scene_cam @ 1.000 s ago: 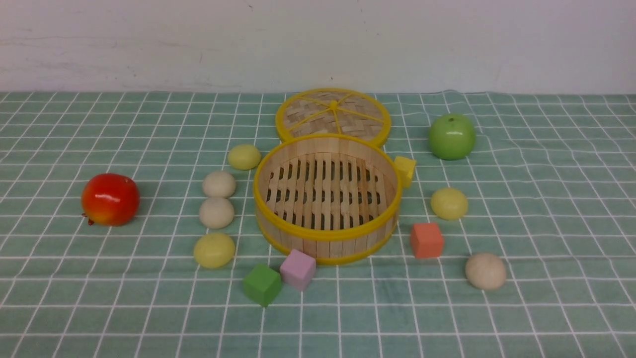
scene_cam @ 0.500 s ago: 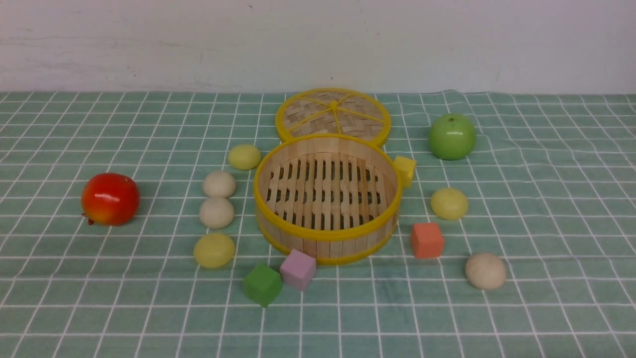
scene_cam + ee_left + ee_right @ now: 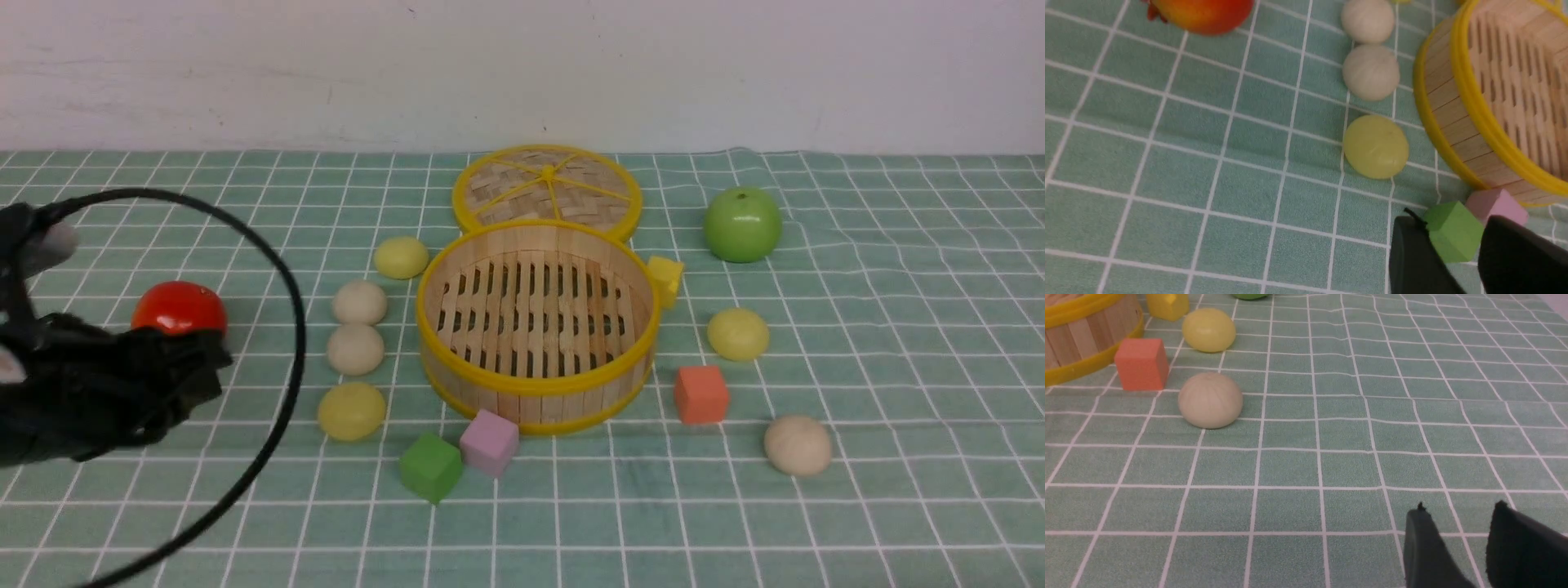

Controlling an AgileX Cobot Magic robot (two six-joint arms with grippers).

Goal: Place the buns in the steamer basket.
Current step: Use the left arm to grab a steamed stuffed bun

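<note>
Left pincer (image 3: 206, 367) newly at left edge, free cloth (image 3: 261, 322) ahead

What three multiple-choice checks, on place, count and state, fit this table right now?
1. Where is the orange cube relative to the steamer basket?
A) inside it
B) on the cloth at its right
C) at its left
2. How many buns lie left of the basket?
A) two
B) four
C) six
3. The basket is:
A) empty
B) holding one bun
C) covered
Key: 1 B, the cube stands outside the right wall; 2 B, four sit in a column there; 3 A, its slatted floor is bare.
</note>
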